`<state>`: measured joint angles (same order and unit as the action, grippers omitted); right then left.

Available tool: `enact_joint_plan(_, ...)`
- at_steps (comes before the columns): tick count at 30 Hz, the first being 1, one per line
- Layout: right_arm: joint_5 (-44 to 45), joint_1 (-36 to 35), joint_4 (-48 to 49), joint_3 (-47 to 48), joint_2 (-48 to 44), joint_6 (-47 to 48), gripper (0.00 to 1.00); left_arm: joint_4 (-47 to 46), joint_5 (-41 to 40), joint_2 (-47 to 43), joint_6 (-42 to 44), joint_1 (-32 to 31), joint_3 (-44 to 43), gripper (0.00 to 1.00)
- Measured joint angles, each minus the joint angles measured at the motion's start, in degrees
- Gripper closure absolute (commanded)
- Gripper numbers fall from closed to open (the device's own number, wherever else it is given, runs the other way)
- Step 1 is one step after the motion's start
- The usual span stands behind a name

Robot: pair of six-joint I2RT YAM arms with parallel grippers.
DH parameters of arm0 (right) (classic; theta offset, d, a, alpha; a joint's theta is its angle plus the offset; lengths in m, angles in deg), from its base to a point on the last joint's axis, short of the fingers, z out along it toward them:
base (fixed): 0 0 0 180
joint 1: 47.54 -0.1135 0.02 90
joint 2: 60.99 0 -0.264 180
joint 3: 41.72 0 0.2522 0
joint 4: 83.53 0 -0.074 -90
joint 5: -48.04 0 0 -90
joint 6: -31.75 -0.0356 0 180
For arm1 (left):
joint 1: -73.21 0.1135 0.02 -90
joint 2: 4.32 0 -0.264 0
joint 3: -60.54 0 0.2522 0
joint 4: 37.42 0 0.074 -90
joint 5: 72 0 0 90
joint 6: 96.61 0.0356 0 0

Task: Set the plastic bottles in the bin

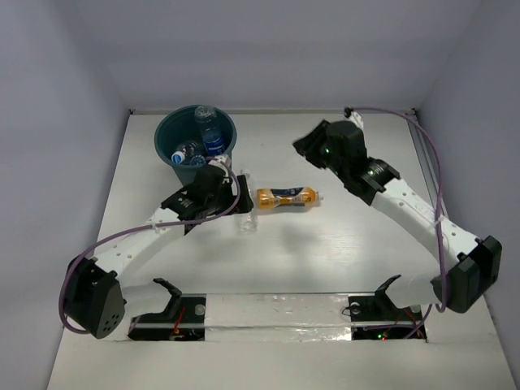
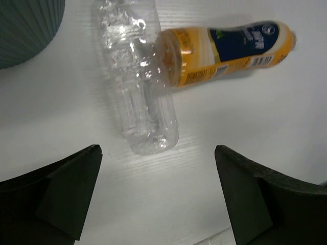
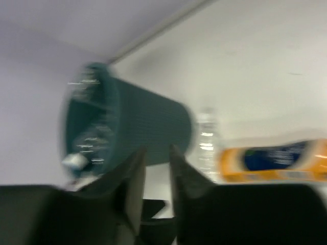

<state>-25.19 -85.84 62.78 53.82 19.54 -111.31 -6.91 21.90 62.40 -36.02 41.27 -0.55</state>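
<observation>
My left gripper [image 2: 157, 149] hangs over the white table [image 2: 245, 117] with its fingers [image 2: 69, 191] spread wide and nothing between them, just short of one end of a clear bottle [image 2: 138, 76] lying flat; the orange bottle [image 2: 225, 48] lies on its side too, one end against the clear bottle's flank, white cap pointing away; the bin [image 1: 175, 134] stands upright just beyond, near the far left corner, with two blue-labelled bottles [image 1: 213, 134] showing inside; my right gripper [image 3: 157, 150] sits well apart to the right, its view blurred, fingers almost together with only a slit between, gripping nothing.
</observation>
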Motion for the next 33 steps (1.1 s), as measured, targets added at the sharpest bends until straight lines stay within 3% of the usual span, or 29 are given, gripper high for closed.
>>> enact_joint_plan(1,-0.44,1.73,1.51,-5.49,-2.27,-0.46,0.43,-0.98,-0.57,1.03,-0.42,-0.59,0.00,0.09)
enact_joint_plan(2,-0.79,3.39,1.51,-9.90,-3.69,-0.92,0.25,-2.62,-1.49,2.25,-0.74,-1.09,-0.04,0.09)
enact_joint_plan(5,-2.25,7.23,0.79,-19.23,-3.85,-1.90,0.06,-6.82,-4.63,5.75,-1.49,-2.49,-0.70,0.09)
enact_joint_plan(6,-2.62,7.91,0.37,-21.14,-3.41,-2.23,0.04,-7.85,-5.99,6.99,-1.79,-2.95,-1.22,0.09)
enact_joint_plan(18,-8.59,9.44,0.07,-24.63,6.67,-7.23,0.02,-18.21,-18.53,16.57,-5.16,-5.07,-3.61,0.11)
enact_joint_plan(28,-11.85,13.57,2.40,-21.97,16.55,-11.47,0.02,-23.23,-22.14,23.17,-6.12,-5.11,-7.32,0.14)
enact_joint_plan(33,-12.11,15.23,2.54,-21.24,19.69,-11.23,0.16,-24.52,-21.64,21.40,-6.25,-6.23,-5.18,0.14)
